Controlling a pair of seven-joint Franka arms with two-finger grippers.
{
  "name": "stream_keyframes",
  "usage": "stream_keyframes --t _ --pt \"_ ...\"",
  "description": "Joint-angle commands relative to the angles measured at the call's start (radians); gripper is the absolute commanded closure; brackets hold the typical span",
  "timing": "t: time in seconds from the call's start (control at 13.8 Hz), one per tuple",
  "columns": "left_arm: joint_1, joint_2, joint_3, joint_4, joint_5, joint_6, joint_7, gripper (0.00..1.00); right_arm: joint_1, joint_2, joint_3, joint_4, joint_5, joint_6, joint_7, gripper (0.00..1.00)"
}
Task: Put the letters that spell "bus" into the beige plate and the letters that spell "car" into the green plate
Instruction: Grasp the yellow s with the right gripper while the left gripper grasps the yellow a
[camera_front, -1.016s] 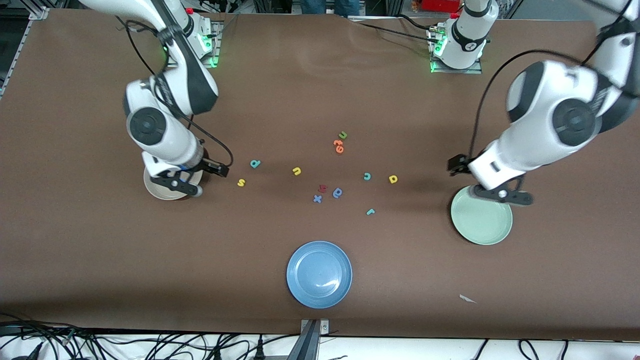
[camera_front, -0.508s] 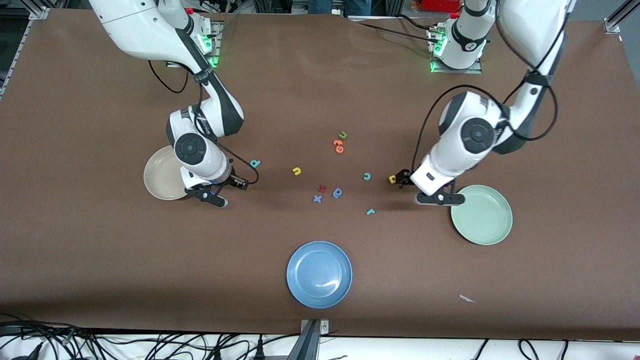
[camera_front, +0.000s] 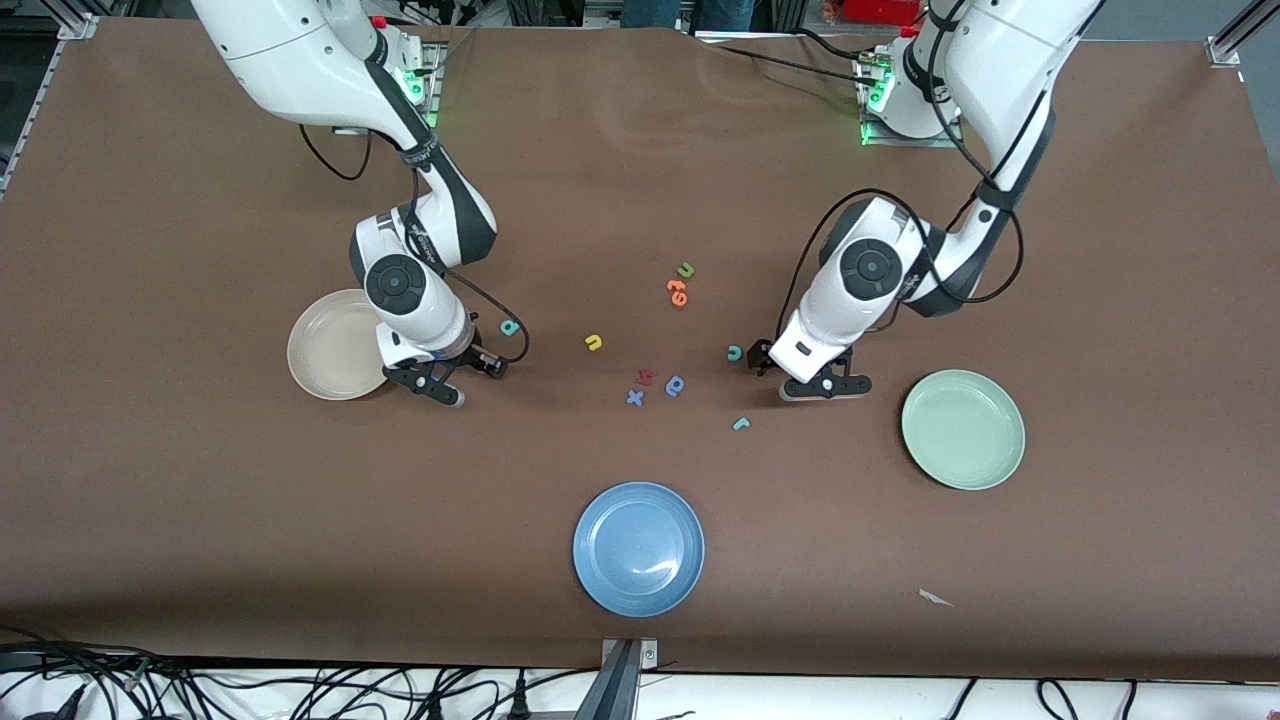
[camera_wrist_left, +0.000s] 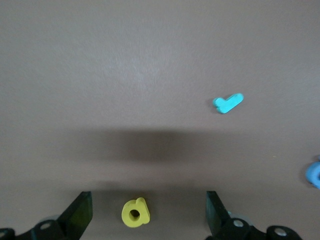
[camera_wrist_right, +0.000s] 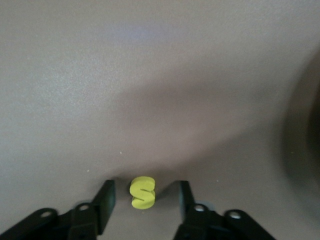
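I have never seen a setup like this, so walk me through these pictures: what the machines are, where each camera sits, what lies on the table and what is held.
Two white robot arms stand at a brown table. One picture looks down from a high camera facing them; the other two come from cameras on the arms' wrists, looking past the fingers.

The right gripper is low beside the beige plate, its fingers on either side of the yellow "s" with gaps showing, so nothing is gripped yet. The left gripper is wide open around the yellow "a".

Also on the table: the teal "b", yellow "u", teal "c", teal "r", a few other coloured letters, the green plate and a blue plate. All plates are empty.
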Motion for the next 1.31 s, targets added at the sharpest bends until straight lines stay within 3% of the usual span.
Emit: stream_keyframes --t 0.0,0.22,0.51,0.73,1.02,1.23 --pt "-0.001 0.025 0.001 -0.013 0.099 0.031 -0.076 0.00 0.013 0.003 -0.003 -0.016 -0.002 0.021 0.016 0.56" --pt "0.000 0.028 0.000 -0.032 0.126 0.027 -0.085 0.02 0.014 0.001 -0.003 -0.011 -0.002 0.018 0.015 0.80" --pt "-0.001 0.020 -0.006 -0.058 0.126 0.021 -0.087 0.13 0.014 -0.043 -0.006 -0.004 -0.002 0.000 0.002 0.84" --pt "-0.001 0.012 -0.020 -0.073 0.126 0.016 -0.090 0.20 0.008 -0.114 -0.024 -0.004 -0.006 -0.118 -0.024 0.84" --pt "0.000 0.011 -0.020 -0.076 0.126 0.008 -0.089 0.32 0.006 -0.173 -0.125 -0.043 -0.002 -0.259 -0.235 0.85" --pt "0.002 0.012 -0.020 -0.075 0.126 0.008 -0.087 0.39 0.003 -0.252 -0.231 -0.184 0.000 -0.253 -0.410 0.86"
